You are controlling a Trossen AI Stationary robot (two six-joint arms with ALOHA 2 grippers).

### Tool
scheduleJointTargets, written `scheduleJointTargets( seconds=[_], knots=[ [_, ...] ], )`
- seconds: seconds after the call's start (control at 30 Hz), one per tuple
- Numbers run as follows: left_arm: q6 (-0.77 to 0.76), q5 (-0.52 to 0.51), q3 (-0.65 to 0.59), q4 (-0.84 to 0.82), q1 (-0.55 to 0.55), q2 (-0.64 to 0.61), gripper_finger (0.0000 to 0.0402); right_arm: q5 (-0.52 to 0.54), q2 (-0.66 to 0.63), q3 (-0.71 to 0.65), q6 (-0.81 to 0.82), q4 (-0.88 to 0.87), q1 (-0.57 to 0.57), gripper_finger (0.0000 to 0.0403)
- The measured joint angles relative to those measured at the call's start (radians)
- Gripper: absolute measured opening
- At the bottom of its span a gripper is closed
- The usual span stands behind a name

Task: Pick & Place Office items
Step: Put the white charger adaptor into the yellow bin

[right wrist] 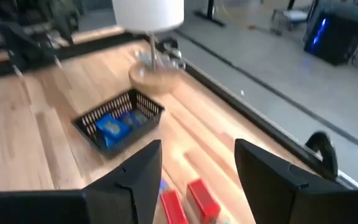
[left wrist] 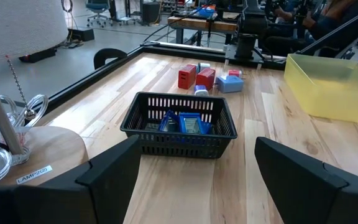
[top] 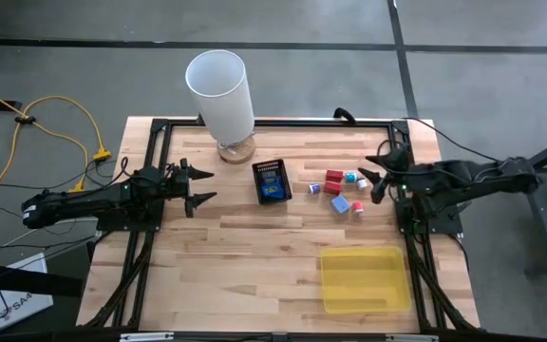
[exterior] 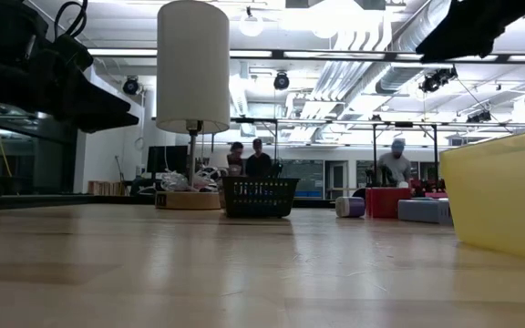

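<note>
On my wooden worktop [top: 235, 256] a black mesh box [top: 273, 181] sits at upper centre of the overhead frame. Just up-left of it a white-shaded lamp [top: 220, 92] stands on a round wooden base [top: 236, 148]. A flat translucent yellow tray [top: 365, 279] lies at lower right. A yellow cable [top: 55, 119] trails over the floor at far left.

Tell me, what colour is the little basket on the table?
The mesh basket is black, with blue pieces inside. The left wrist view shows it best.
</note>
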Motion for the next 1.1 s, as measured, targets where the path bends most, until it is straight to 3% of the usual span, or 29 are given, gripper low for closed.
scheduleJointTargets(
  seconds=[0.47,1.1],
  knots=[
    [0.000,0.000,0.000,0.000,0.000,0.000,0.0308,-0.261,0.112,0.000,-0.004,-0.009,-0.215,0.0190],
    [0.000,0.000,0.000,0.000,0.000,0.000,0.0308,-0.261,0.123,0.000,-0.002,0.039,-0.239,0.0190]
  ],
)
